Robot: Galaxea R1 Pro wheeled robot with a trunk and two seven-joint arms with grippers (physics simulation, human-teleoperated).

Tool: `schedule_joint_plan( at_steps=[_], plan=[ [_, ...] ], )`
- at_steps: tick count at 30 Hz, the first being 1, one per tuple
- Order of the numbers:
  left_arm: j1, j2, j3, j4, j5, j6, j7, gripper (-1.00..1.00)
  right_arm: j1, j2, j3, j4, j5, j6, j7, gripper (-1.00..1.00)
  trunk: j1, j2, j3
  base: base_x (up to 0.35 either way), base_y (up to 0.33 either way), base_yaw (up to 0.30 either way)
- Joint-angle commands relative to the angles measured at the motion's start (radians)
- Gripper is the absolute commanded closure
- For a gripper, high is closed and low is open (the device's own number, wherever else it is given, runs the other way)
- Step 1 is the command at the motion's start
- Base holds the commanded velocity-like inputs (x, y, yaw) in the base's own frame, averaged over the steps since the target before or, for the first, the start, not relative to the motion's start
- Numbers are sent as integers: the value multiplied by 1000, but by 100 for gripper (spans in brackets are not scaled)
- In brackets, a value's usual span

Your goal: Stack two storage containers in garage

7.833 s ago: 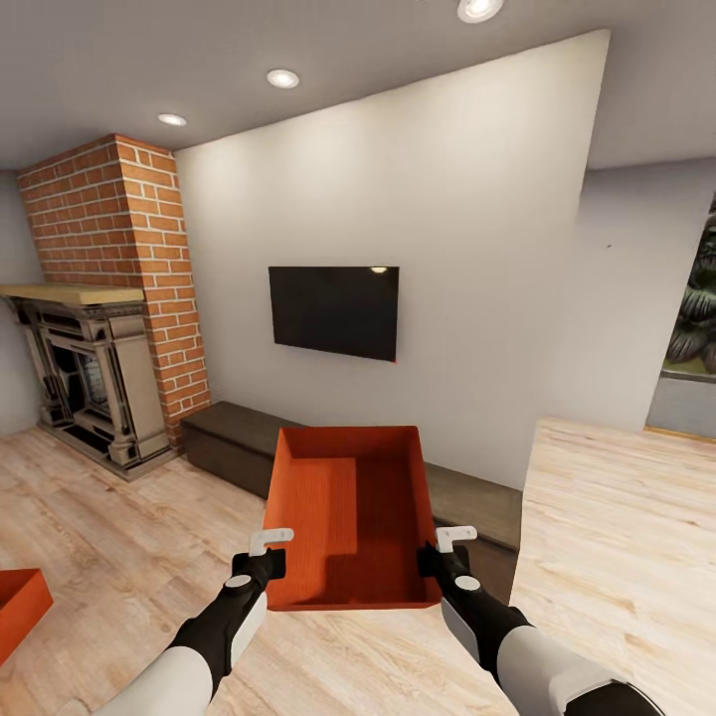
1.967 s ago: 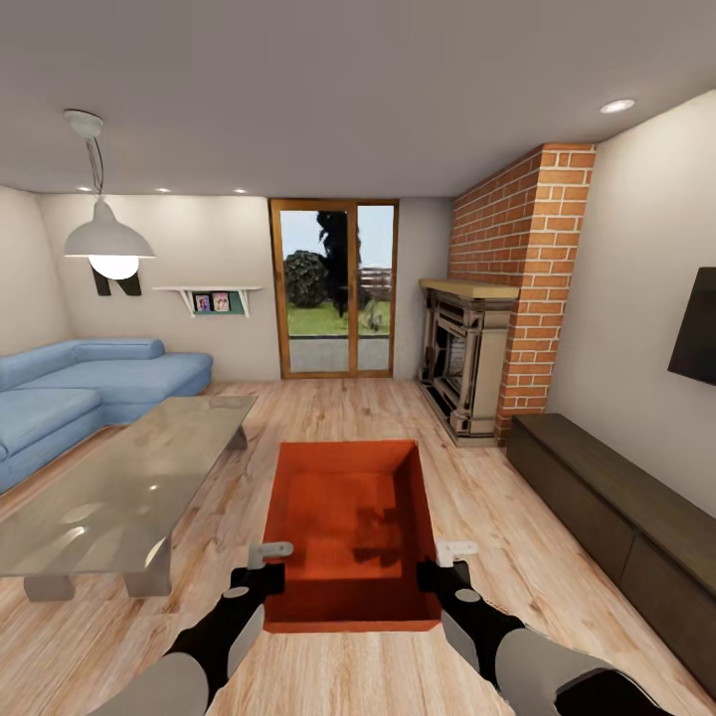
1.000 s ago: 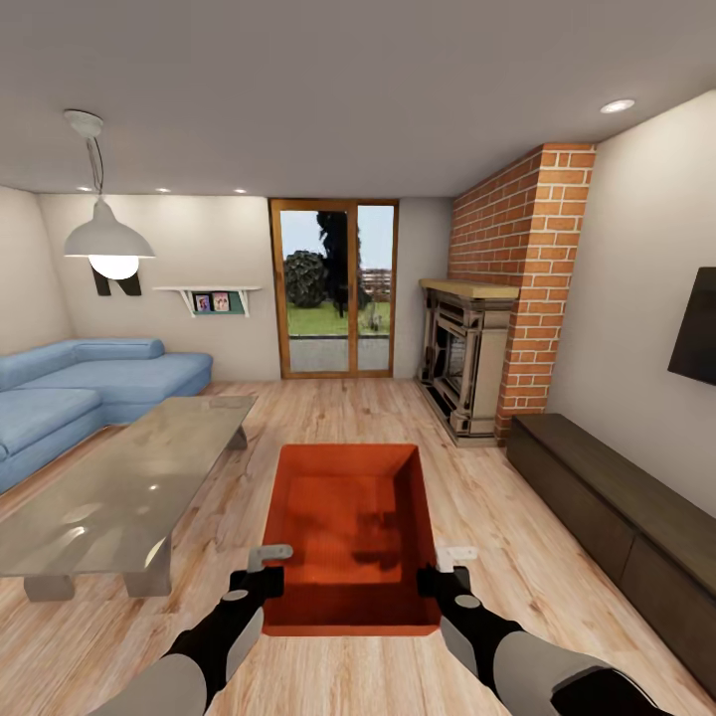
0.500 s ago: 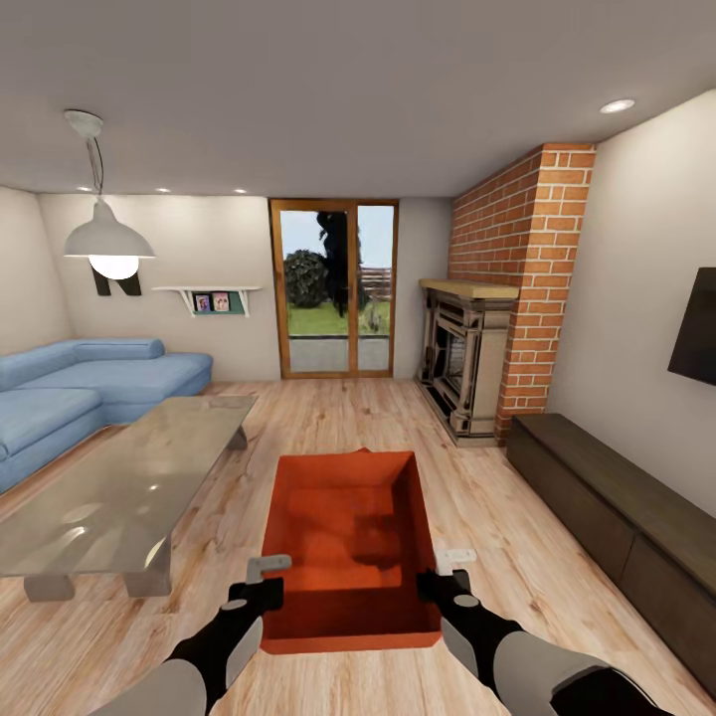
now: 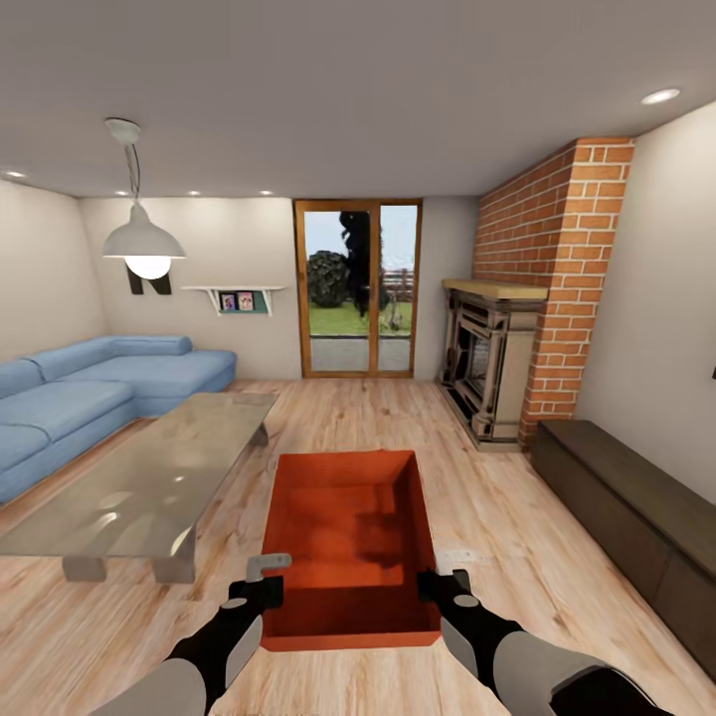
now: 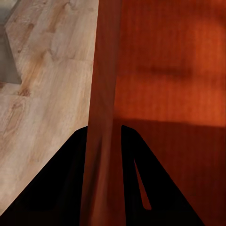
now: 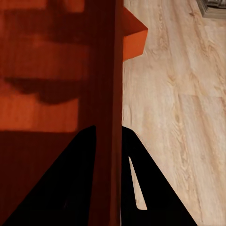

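Still in living room: one orange tub [image 5: 348, 542] held off the wood floor [image 5: 557, 537], left gripper [image 5: 267, 575] and right gripper [image 5: 447, 567] each clamped on a side wall. Garage trip and stacking not started.

Two arms, entering from 7 and 5 o'clock in the head view. Forearm shells pale grey-white, smooth, rounded. Wrist sections matte black, tapering toward the tips. Small light-grey round cap on top of each black wrist. Left gripper [image 5: 267, 578] and right gripper [image 5: 444, 572]: black bases, each topped by a pale grey L-shaped finger piece. Wrist views: fingers [image 6: 70, 188] flat black, wedge-shaped, widening toward the camera; same on the right fingers [image 7: 70, 188]. No markings legible.
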Motion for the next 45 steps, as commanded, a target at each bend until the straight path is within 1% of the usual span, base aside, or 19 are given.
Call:
schedule_joint_plan(
  at_steps=[1, 41, 45],
  plan=[
    [0, 5, 2, 68, 8, 2, 9, 100, -2, -12, -69, -2, -8, -62, -5, 100, 0, -1, -2, 0, 0, 297],
    [0, 5, 2, 66, 8, 2, 7, 100, -2, -14, -69, -2, -9, -63, -5, 100, 0, -1, -2, 0, 0, 300],
    [0, 10, 2, 66, 7, 2, 7, 100, -2, -14, -69, -2, -9, -63, -5, 100, 0, -1, -2, 0, 0, 300]
  ],
)
